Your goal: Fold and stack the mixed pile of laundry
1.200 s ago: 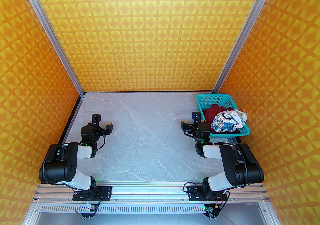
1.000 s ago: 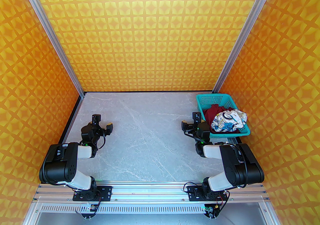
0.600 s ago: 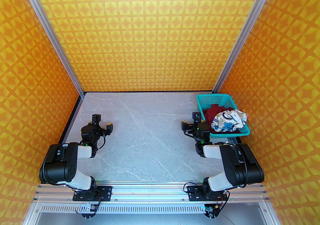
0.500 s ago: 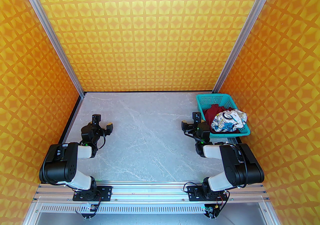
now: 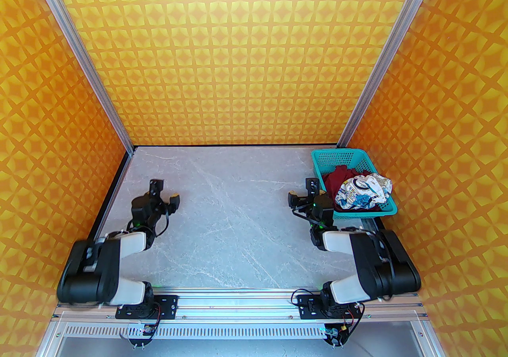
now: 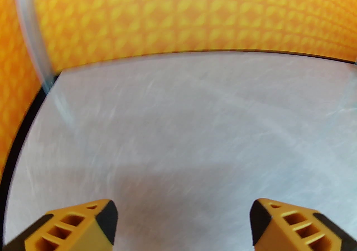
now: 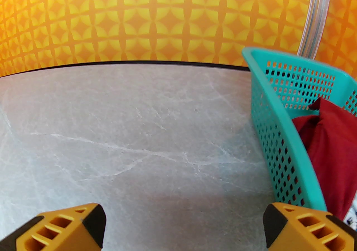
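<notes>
We see both shirts bunched in the basket (image 5: 333,153) at the bench's (image 5: 238,208) far right corner, white shirt (image 5: 363,188) lying on the red shirt (image 5: 335,178), neither folded. Left fingers (image 6: 83,224) stand apart and empty over bare bench on the left side, wrist view blurred. Right fingers (image 7: 292,224) also apart and empty, just beside the basket's left wall, we can't tell if they touch it

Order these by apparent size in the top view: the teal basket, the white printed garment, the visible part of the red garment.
1. teal basket
2. white printed garment
3. red garment, partly covered
</notes>
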You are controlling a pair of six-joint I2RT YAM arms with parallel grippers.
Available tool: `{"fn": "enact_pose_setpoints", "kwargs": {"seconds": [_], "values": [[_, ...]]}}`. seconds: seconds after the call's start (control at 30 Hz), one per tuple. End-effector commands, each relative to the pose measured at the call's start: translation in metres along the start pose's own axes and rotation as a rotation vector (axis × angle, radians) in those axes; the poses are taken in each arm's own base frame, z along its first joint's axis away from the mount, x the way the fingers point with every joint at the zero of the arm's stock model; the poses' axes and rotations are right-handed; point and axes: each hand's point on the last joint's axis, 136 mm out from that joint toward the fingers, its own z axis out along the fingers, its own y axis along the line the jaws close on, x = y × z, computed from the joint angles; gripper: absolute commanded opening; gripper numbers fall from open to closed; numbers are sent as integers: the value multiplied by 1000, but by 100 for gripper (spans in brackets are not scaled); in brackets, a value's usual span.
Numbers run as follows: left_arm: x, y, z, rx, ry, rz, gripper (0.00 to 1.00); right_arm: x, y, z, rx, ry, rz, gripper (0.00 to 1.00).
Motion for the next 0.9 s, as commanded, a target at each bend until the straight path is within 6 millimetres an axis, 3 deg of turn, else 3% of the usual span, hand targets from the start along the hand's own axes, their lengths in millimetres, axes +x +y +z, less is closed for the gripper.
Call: {"fn": "enact_pose_setpoints", "kwargs": {"seconds": [0.0, 0.13, 0.17, 0.27, 0.37, 0.47, 0.6, 0.8, 0.87], "values": [[-8, -17, -14, 7, 119, -29, 78, -23, -21, -21, 115, 109, 75, 99], [-43, -62, -38, 128, 153, -58, 78, -49, -19, -53, 101, 228, 255, 98], [-64, -77, -52, 180, 127, -77, 78, -55, -16, -59, 89, 248, 313, 98], [-96, -132, -78, 403, 144, -110, 77, -72, -12, -62, 53, 322, 339, 98], [-117, -183, -108, 643, 208, -84, 77, -89, -44, -58, 166, 453, 376, 98], [-116, -223, -126, 843, 304, -25, 78, -82, -76, -45, 243, 572, 428, 91], [-110, -249, -139, 999, 310, 36, 80, -66, -114, -33, 364, 653, 452, 87], [-97, -255, -137, 1043, 313, 1, 83, -59, -163, -35, 529, 698, 439, 88], [-94, -257, -135, 1050, 316, -5, 84, -55, -172, -34, 528, 706, 475, 81]]}}
